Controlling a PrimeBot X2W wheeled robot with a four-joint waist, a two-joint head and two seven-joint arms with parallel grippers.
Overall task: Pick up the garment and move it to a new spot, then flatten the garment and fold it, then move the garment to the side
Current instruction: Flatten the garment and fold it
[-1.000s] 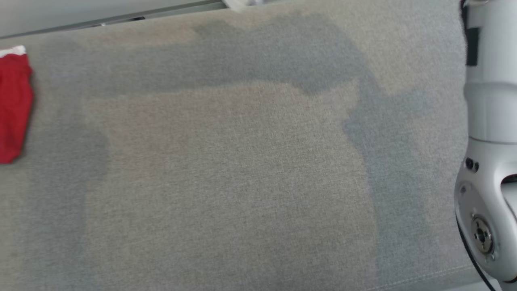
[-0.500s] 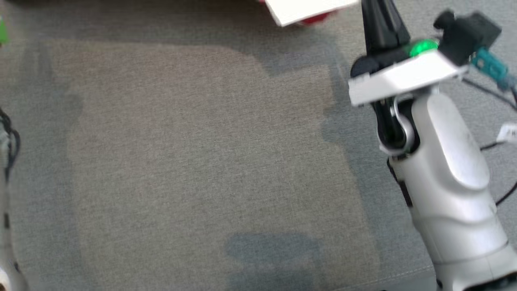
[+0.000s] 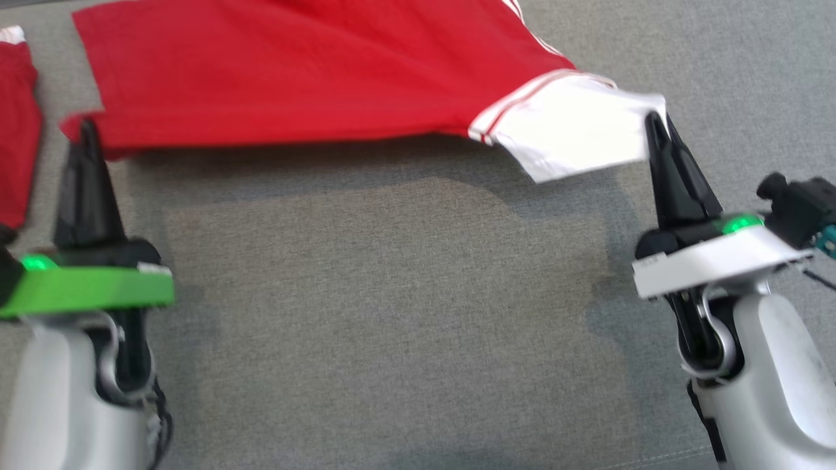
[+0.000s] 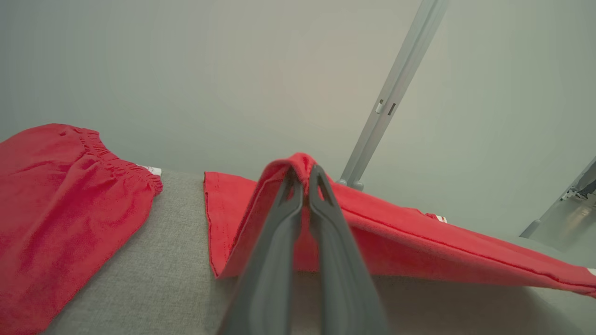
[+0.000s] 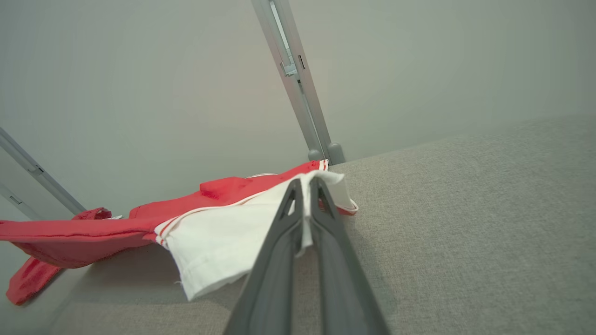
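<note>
- My left end effector is pressed together on a red hem corner of the garment. My right end effector pinches its white sleeve.
- Between them the garment hangs stretched just above the grey counter; its far side seems to rest there.
- I judge the pick-up done and the move in hand. Flattening, folding and setting aside are left.
- The wrist views show cloth wrapped over each tip, while the head view shows the whole span.
- Farther left lies another red piece. The left wrist view shows its elastic waistband, and a metal post beyond.
</note>
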